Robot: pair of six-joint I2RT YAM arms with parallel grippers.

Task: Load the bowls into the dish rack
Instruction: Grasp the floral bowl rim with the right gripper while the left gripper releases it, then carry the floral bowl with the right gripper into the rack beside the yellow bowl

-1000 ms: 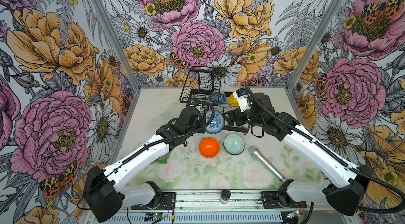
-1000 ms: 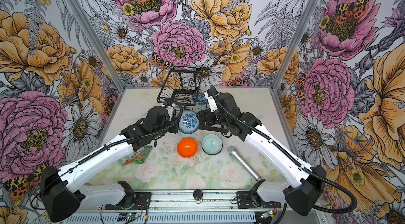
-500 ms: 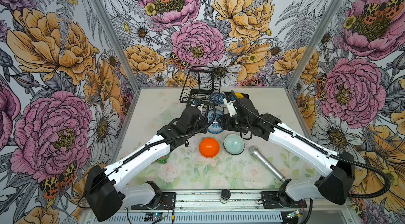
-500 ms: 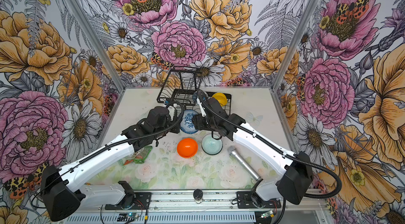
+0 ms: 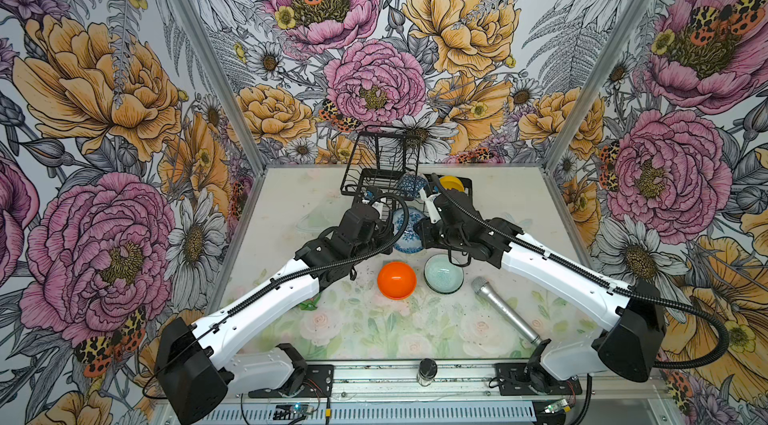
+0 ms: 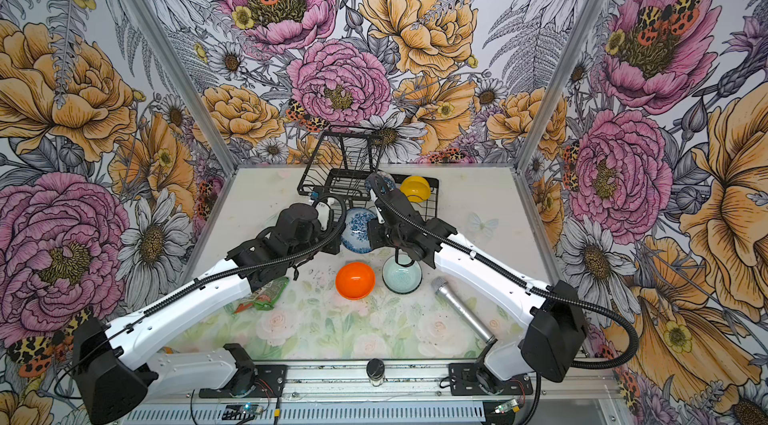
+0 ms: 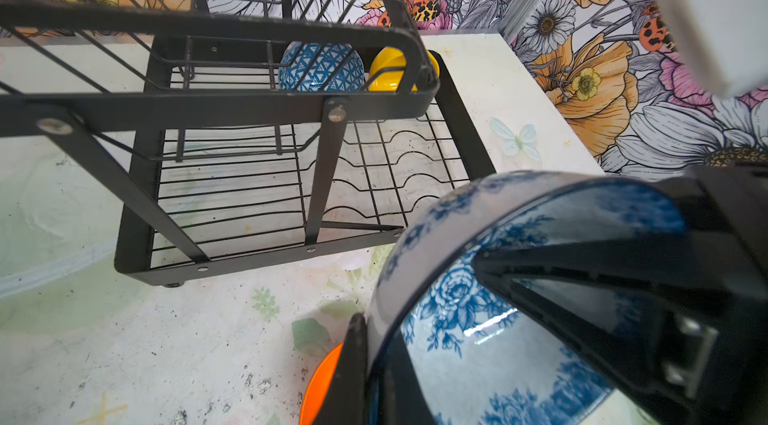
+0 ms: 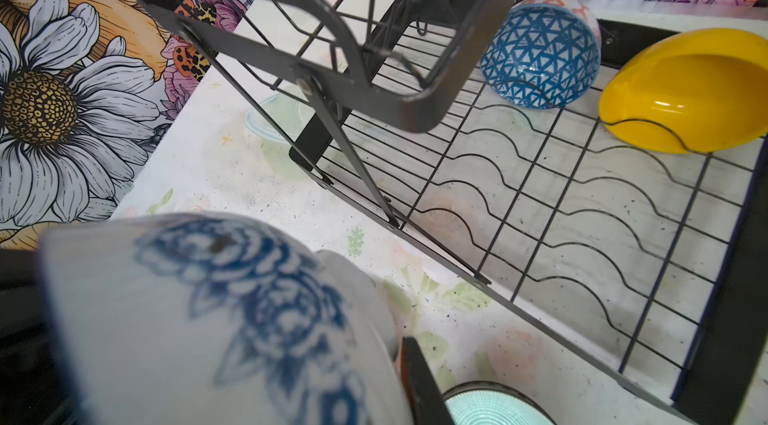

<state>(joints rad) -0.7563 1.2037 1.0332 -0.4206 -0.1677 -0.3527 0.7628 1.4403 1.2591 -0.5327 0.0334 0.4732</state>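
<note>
While the left gripper [image 7: 372, 340] is clamped tight on the rim of the floral bowl [image 6: 357, 228], one finger inside the wall and one outside, the right gripper [image 8: 399, 348] straddles the opposite side of the same bowl, its visible finger [image 8: 415, 377] pressed against the outer wall, so both arms have hold of it. That bowl hangs tilted between the two grippers, off the table [image 5: 291, 202], just in front of the near edge of the dish rack [image 5: 374, 178] and not inside it. Beyond it, the rack's lower tray [image 8: 706, 360] carries two bowls at its far side, both tipped on their sides against the wavy wires: the blue geometric bowl [image 8: 540, 57] and, just beside it, the yellow bowl [image 8: 685, 90]. A sliver of patterned white shows along the top of the blue one. Nearer the arms' bases, the orange bowl [image 5: 397, 279] and the mint bowl [image 5: 444, 275] sit side by side on the table, the mint one mouth up. A silver microphone [image 5: 503, 310] lies near the mint bowl, a green packet [image 6: 266, 294] lies under the left arm, and a small jar [image 5: 427, 369] stands at the front rail.
</note>
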